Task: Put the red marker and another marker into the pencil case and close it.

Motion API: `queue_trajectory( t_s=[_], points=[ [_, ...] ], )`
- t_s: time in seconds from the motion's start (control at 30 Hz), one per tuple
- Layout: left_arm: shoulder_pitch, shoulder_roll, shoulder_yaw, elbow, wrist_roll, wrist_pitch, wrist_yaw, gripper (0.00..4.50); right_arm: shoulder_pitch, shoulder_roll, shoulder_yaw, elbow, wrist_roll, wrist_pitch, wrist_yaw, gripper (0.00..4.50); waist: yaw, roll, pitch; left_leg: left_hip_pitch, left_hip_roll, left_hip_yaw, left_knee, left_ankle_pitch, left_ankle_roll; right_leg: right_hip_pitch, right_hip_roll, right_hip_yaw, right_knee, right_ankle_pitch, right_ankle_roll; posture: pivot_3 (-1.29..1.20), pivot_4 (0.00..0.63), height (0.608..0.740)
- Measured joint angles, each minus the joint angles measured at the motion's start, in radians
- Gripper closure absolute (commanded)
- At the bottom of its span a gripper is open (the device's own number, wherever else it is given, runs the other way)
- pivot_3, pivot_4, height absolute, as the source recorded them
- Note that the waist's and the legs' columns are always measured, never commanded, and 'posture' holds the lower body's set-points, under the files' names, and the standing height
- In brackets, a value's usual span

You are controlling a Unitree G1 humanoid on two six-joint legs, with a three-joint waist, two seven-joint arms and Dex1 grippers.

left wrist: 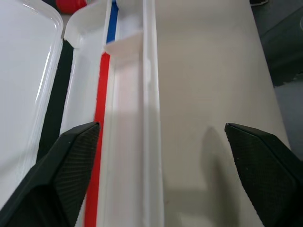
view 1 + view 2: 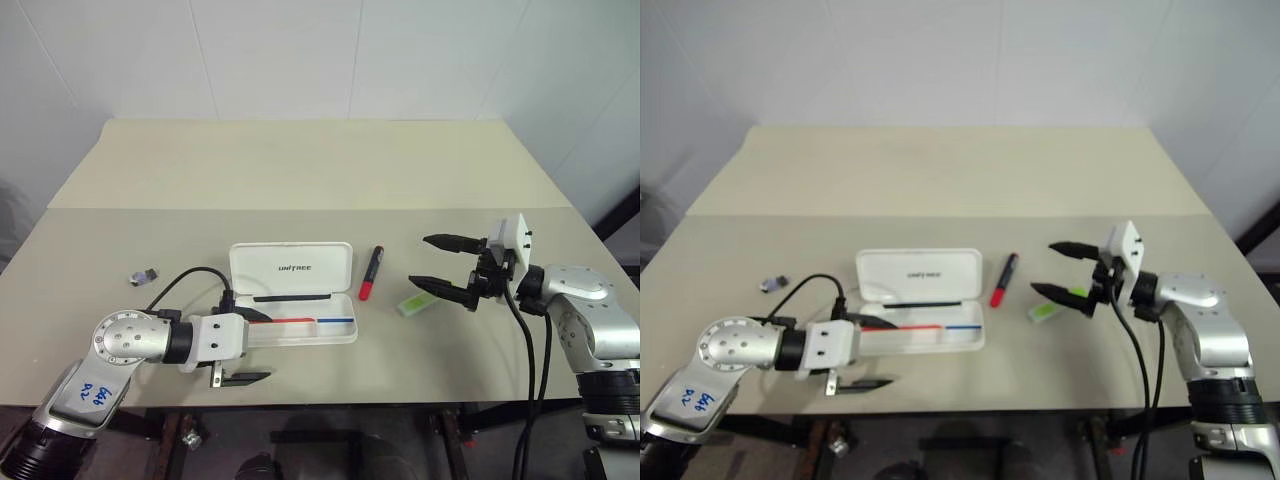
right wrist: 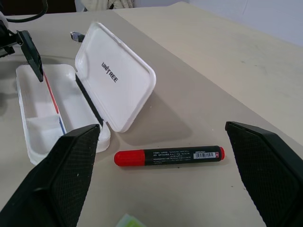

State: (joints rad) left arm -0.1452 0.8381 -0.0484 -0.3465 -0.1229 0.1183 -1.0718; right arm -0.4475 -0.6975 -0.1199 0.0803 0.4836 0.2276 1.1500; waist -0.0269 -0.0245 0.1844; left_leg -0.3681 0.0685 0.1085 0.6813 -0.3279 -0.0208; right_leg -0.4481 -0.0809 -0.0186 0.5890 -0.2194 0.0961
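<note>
Our right gripper [image 2: 445,267] hangs wide open just right of the short black red-capped marker [image 2: 371,273], which lies beside the open white hard-plastic pencil case [image 2: 292,306]; light, stiff and slick, we judge, best pinched mid-barrel. The flat pale-green marker [image 2: 415,303] lies below that gripper; our left gripper [image 2: 245,347] gapes at the case's near edge.

The white pencil case [image 2: 292,292] (dark lettering on its lid, a red-and-blue line inside) lies on a beige bench [image 2: 300,170] beside the black-barrelled, red-capped red marker [image 2: 371,273] and a pale-green marker [image 2: 414,303].
</note>
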Motion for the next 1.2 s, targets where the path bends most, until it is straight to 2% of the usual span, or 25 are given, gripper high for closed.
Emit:
queue_trajectory(
  t_s=[0.17,0.33,0.5,0.73,0.9,1.2],
  points=[
    [0.012,-0.004,0.000,-0.020,-0.019,0.038,0.007,0.04,0.000,0.012,0.007,0.000,-0.001,0.000,-0.008,0.00,0.000,0.000,0.000,0.000,0.000,0.000,0.000,0.000,0.000,0.000,0.000,0.000,0.000,0.000,0.000,0.00,0.150,0.740],
    [0.018,-0.034,0.017,-0.083,-0.096,0.108,0.032,0.04,0.030,0.030,0.020,-0.034,-0.010,0.018,-0.039,0.00,0.001,0.000,0.000,0.000,0.000,0.000,0.000,0.000,0.000,0.000,0.000,0.000,0.000,0.000,0.000,0.00,0.150,0.740],
    [0.022,-0.082,0.088,-0.096,-0.216,0.175,0.074,0.04,0.054,0.093,0.046,-0.051,-0.070,0.024,-0.143,0.00,0.000,0.000,0.000,0.000,0.000,0.000,0.000,0.000,0.000,0.000,0.000,0.000,0.001,0.000,0.000,0.00,0.150,0.740],
    [0.022,-0.112,0.164,-0.064,-0.284,0.174,0.098,0.04,0.071,0.196,0.119,-0.051,-0.155,0.019,-0.276,0.00,-0.002,0.000,0.000,0.000,0.000,0.000,0.000,0.000,-0.001,0.000,0.000,0.000,0.001,0.000,0.000,0.00,0.150,0.740],
    [-0.003,-0.111,0.238,-0.028,-0.334,0.174,0.098,0.04,0.071,0.259,0.158,-0.051,-0.196,0.031,-0.348,0.00,-0.001,0.000,0.000,0.000,0.000,-0.001,0.000,0.000,-0.001,0.000,0.000,0.000,0.001,0.000,0.000,0.00,0.150,0.740],
    [0.044,-0.094,0.272,-0.036,-0.389,0.191,0.082,0.04,0.069,0.334,0.190,-0.045,-0.251,0.044,-0.448,0.00,-0.003,0.000,0.000,-0.001,0.000,-0.001,-0.001,0.000,-0.001,0.000,0.000,-0.001,0.001,0.000,0.000,0.00,0.150,0.740]
  ],
)
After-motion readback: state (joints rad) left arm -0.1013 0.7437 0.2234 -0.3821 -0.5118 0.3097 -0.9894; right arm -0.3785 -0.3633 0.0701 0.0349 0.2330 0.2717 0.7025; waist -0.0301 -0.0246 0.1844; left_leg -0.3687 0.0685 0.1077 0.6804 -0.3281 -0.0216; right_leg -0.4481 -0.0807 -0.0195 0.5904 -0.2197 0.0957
